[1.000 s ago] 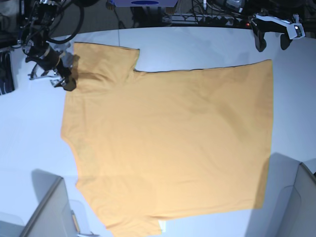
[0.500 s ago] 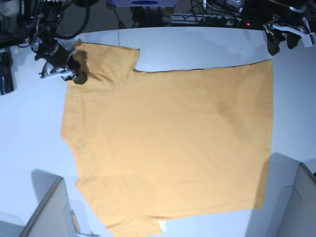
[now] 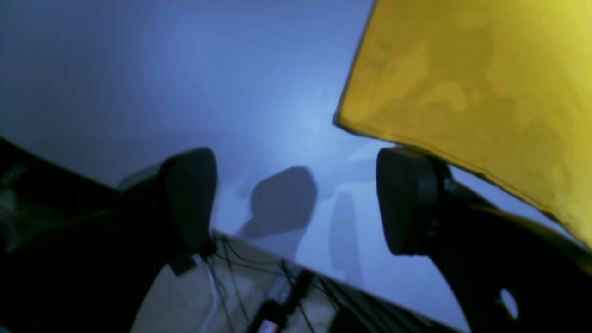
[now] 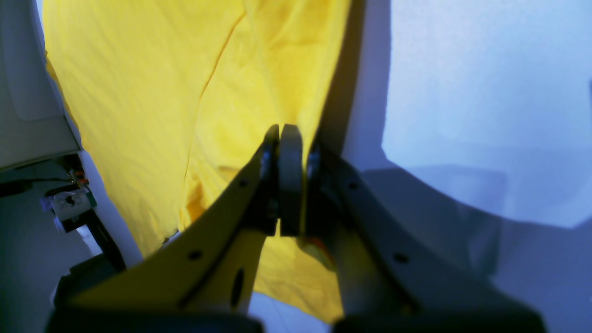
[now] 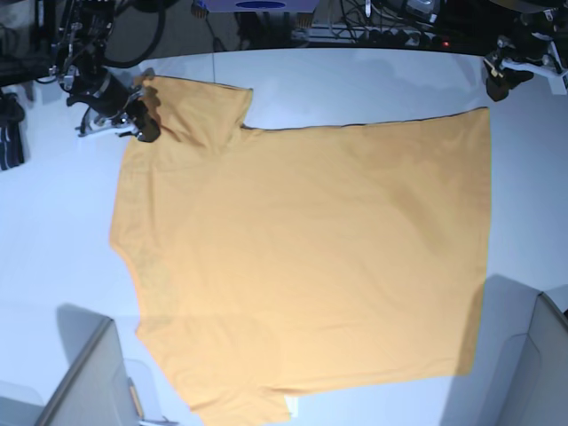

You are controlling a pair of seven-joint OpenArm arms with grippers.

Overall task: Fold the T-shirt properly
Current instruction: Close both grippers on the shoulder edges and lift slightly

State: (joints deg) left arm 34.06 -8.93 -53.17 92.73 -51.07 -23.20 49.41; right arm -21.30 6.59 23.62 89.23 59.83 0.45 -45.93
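The orange-yellow T-shirt lies spread flat on the white table, plain side up, with no lettering showing. My right gripper is at the far-left sleeve's outer edge. In the right wrist view its jaws are closed tight over the wrinkled yellow cloth, and the sleeve edge looks lifted. My left gripper hovers just beyond the shirt's far-right corner. In the left wrist view it is wide open and empty, with the shirt's corner beside its right finger.
Grey upright panels stand at the front left and front right corners. Cables and equipment run along the table's back edge. A dark object sits at the far left edge.
My right gripper has moved to the right along the sleeve. My left gripper has moved right, towards the table's far-right corner.
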